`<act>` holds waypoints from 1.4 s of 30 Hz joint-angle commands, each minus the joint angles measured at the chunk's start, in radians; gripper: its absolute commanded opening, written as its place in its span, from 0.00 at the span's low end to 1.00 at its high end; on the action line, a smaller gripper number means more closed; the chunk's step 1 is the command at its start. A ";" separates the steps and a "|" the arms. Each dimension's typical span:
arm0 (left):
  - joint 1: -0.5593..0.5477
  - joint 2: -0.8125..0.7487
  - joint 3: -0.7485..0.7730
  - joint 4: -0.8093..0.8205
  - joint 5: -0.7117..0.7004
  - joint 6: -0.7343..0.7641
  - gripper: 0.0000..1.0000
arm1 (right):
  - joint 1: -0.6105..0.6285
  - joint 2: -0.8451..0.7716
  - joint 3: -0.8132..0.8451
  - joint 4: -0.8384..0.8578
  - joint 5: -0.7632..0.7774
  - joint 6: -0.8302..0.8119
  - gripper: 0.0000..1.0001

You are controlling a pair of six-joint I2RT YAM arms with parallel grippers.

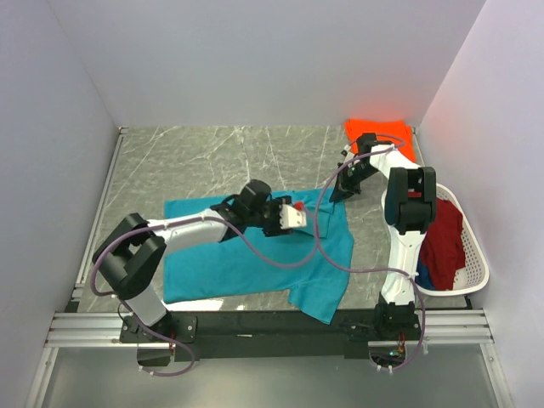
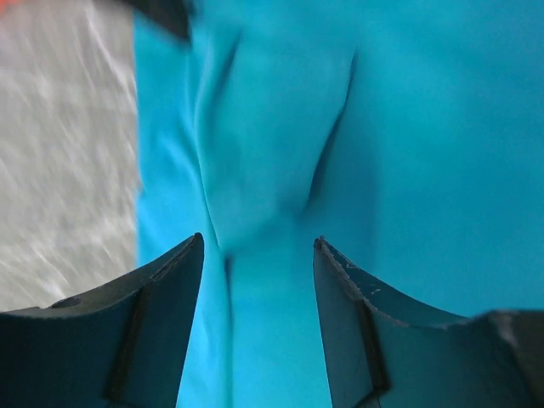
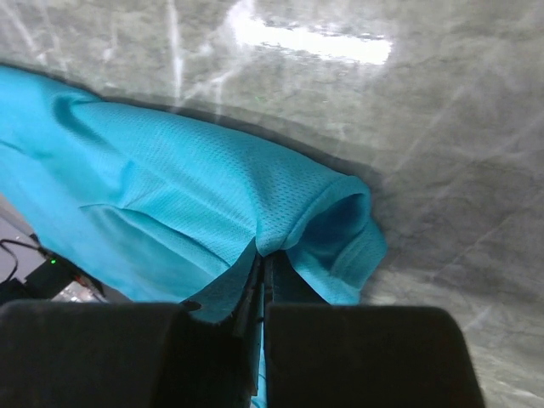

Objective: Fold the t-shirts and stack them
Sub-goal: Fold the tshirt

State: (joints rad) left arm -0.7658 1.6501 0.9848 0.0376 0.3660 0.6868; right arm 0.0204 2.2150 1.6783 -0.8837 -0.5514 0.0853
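Status: early stage.

Item in hand is the teal t-shirt (image 1: 255, 263), spread on the bench (image 1: 212, 161), centre to near. It is mostly flat but rumpled, and its near-right corner is bunched and reaches the arms' mounting rail (image 1: 255, 321). No clean fold seen, so judged not yet folded.

The orange t-shirt (image 1: 382, 132) sits at the far right corner, partly hidden by the right arm. It looks compact and is poss. already folded; can't confirm.

The dark red t-shirt (image 1: 442, 242) and a sliver of the blue t-shirt (image 1: 422, 274) are in the white basket (image 1: 476, 255) at the right of the bench, untouched as far as seen.

Tally, approx.: one garment maybe done, one being worked, at least two to go. No stack of more than one item visible.

- **Left arm:** the left claw (image 1: 293, 217) is over the far-middle of the teal shirt. Jaws are apart at moderate width with nothing between them. Wrist view shows creased cloth just below.
- **Right arm:** the right claw (image 1: 344, 191) is closed tight, pinching a teal edge at the shirt's far right. Wrist view shows a hem or sleeve opening pulled up off the bench at the pinch.

Surface: grey marbled bench, glossy, with glare in the right wrist view.

Room: plain white walls (image 1: 255, 59) at left, far and right.

The cables (image 1: 323, 246) trail from the arms across the shirt. Snag risk, in my judgement.
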 commanded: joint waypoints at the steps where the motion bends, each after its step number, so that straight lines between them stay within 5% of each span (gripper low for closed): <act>1: -0.085 0.016 -0.020 0.186 -0.073 0.131 0.59 | -0.007 -0.009 0.015 0.000 -0.042 0.002 0.00; 25: -0.179 0.303 0.015 0.413 -0.277 0.283 0.49 | -0.005 -0.005 0.031 -0.032 -0.064 -0.019 0.00; 36: -0.164 0.211 0.055 0.292 -0.197 0.232 0.33 | -0.005 -0.011 0.028 -0.034 -0.058 -0.028 0.00; 42: -0.155 0.220 0.083 0.251 -0.205 0.226 0.15 | -0.007 -0.015 0.024 -0.037 -0.064 -0.032 0.00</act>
State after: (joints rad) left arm -0.9302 1.9083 1.0260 0.3187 0.1333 0.9287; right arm 0.0189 2.2150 1.6817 -0.9054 -0.5961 0.0681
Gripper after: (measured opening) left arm 0.166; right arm 0.010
